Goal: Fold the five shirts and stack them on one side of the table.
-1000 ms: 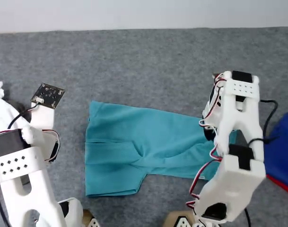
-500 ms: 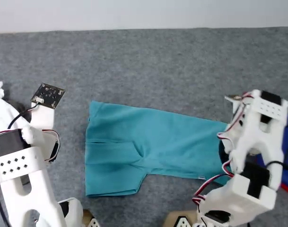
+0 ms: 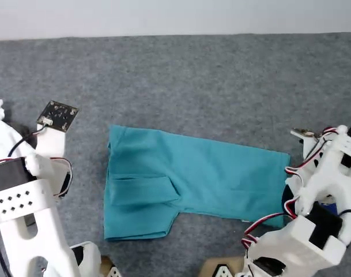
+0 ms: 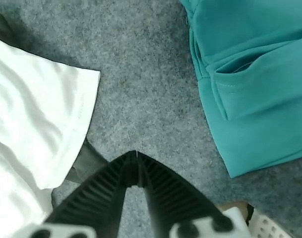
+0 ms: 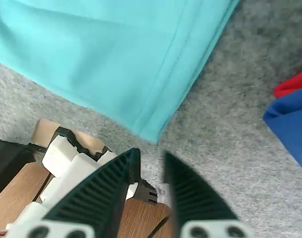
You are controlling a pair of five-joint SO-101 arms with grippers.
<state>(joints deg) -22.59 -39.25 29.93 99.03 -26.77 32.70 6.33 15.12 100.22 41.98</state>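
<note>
1. The right arm (image 3: 316, 196) has been drawn back toward 4 o'clock, off the teal shirt (image 3: 221, 176); its 3 o'clock hem is now uncovered.
2. The right gripper (image 5: 150, 157) is held slightly parted and empty, and the left gripper (image 4: 137, 159) is closed on nothing.
3. A white shirt (image 4: 31, 114) is seen at 9 o'clock, with a blue shirt (image 5: 292, 129) and a red shirt (image 5: 292, 83) at 3 o'clock.
4. The teal shirt is laid flat mid-table, with one sleeve folded inward.

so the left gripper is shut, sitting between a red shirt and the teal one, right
Not quite: the left wrist view shows a white shirt, not a red one. The left gripper is shut, between that white shirt and the teal shirt.
</note>
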